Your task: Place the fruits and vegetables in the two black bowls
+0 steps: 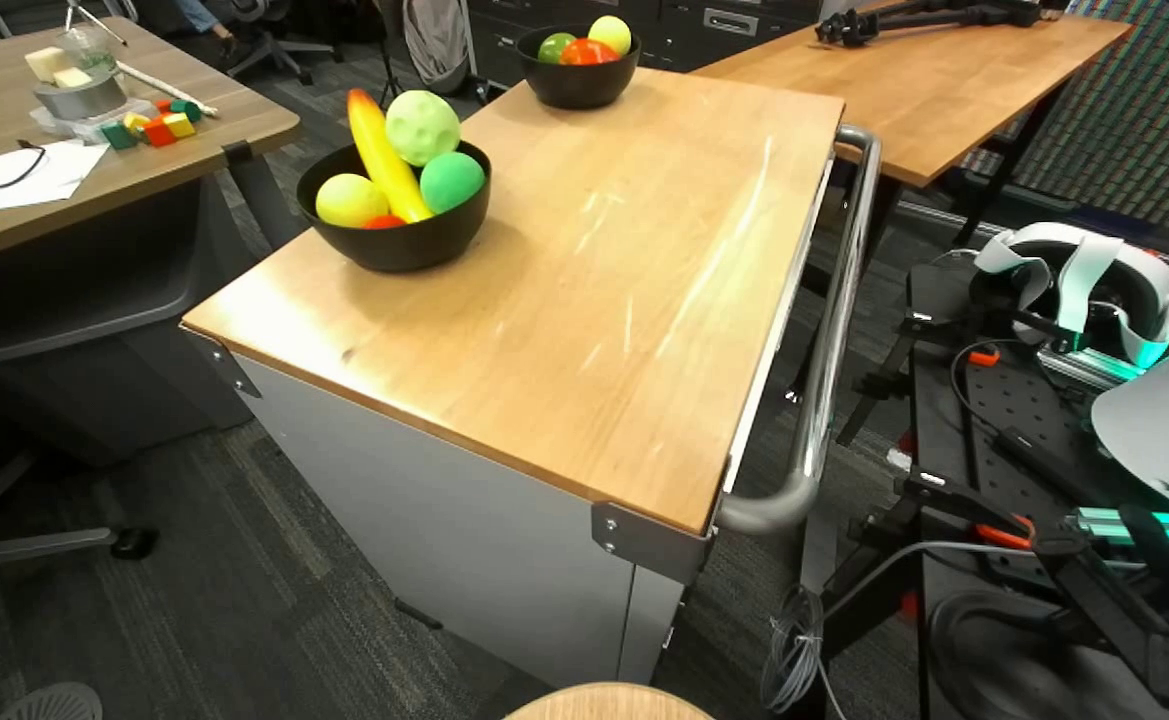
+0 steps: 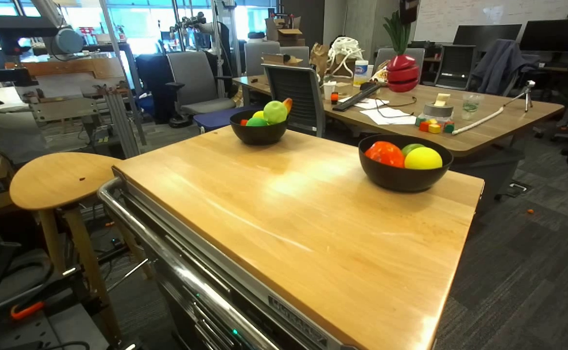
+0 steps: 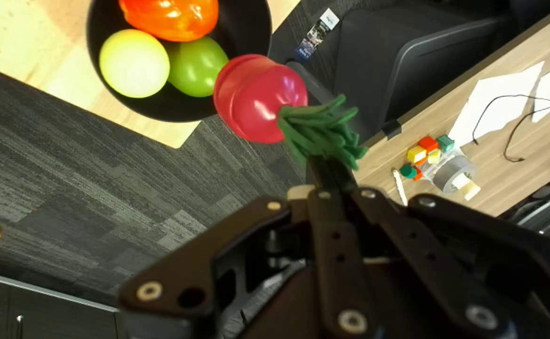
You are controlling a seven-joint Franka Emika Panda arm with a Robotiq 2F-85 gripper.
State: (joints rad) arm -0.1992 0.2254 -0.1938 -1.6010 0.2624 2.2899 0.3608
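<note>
Lower than our claw [image 3: 331, 168] we see the wooden top [image 2: 288, 209], the nearer black bowl [image 2: 405, 179] and, farther off, another black bowl [image 1: 414, 246]. The claw grips the red piece [image 3: 260, 101], hanging beneath, by its green leaves [image 3: 319, 127]. The farther bowl holds the banana [image 1: 384, 165]; the nearer, a red-orange fruit [image 3: 173, 18], yellow ball [image 3: 134, 63] and green fruit [image 3: 198, 67].

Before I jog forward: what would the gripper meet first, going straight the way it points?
Past the red piece it holds, the gripper would probably meet the wrist view's black bowl; depth is unclear, it might miss.
</note>
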